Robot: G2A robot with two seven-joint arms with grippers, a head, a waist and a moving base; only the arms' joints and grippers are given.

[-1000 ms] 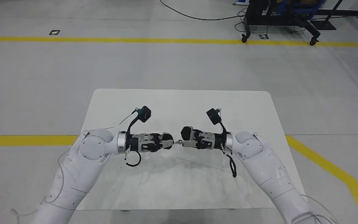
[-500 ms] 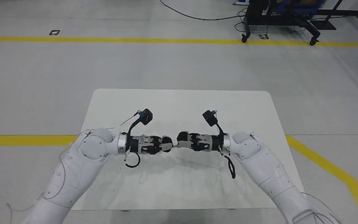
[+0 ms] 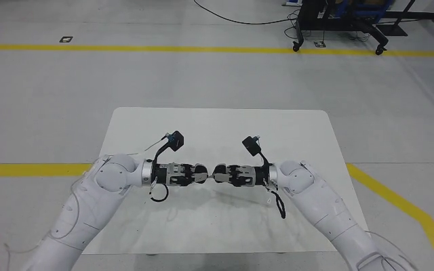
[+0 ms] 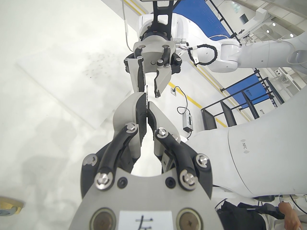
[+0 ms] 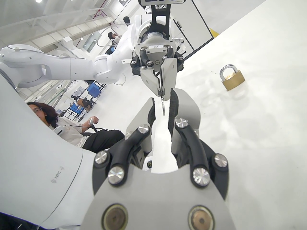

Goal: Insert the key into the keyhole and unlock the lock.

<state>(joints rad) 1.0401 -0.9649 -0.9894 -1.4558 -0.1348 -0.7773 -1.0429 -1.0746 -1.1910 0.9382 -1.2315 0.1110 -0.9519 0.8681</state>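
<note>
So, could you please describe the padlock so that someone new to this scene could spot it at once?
Start from the white table. On its surface, off to one side of the raised key, sits the padlock. Unlike that thin silver key, it is a squat brass block with a curved silver shackle.

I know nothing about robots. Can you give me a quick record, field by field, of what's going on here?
Left gripper: shut on the key, above the table
Right gripper: open, fingers either side of the key's free end
Padlock: brass, on the table, apart from both grippers, shackle looks closed
Stage: key not yet in the keyhole
</note>
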